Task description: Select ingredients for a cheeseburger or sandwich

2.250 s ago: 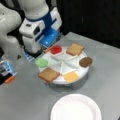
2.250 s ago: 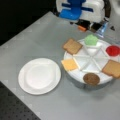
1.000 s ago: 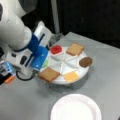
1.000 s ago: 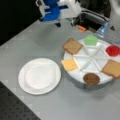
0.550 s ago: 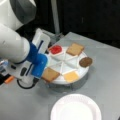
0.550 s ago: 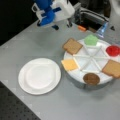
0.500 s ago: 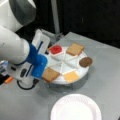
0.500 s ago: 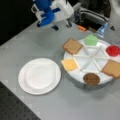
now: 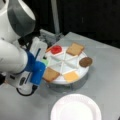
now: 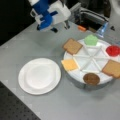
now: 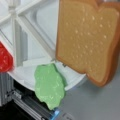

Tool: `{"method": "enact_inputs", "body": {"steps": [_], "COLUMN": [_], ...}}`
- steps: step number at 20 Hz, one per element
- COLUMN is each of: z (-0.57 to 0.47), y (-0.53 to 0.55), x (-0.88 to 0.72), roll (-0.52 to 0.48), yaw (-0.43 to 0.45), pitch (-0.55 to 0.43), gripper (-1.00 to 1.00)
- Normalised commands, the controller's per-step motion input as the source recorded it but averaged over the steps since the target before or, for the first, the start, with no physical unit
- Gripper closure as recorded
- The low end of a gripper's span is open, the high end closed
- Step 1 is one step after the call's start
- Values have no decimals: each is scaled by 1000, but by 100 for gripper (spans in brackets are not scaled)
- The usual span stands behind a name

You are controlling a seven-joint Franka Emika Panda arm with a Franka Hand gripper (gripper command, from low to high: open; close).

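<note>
Gripper (image 10: 65, 24) is hovering just outside the divided tray's (image 10: 75, 75) rim; its jaws are wide open, nothing visibly held. Nearest to it: a toast slice (image 10: 72, 46) and the lettuce (image 10: 90, 40), both lying directly under the wrist camera. Tomato (image 10: 113, 50), cheese (image 10: 69, 64), patty (image 10: 91, 78) and second toast (image 10: 112, 68) are sitting farther off in their own sections. White plate (image 10: 26, 83) is sitting bare, so no stack yet. My read: center over one piece, keeping clear of the tray dividers.
</note>
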Motion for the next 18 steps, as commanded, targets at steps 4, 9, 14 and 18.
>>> {"method": "enact_inputs", "body": {"steps": [4,9,14,18], "z": [-110,-90,-144,-229], "y": [-199,-224,-309,-282], "x": [210,241,321,349], "roll": [440,463,420,368], "yaw": [26,57,133,152], "pitch": [195,169,99,59], "gripper": [-100,-100,-100,-100]}}
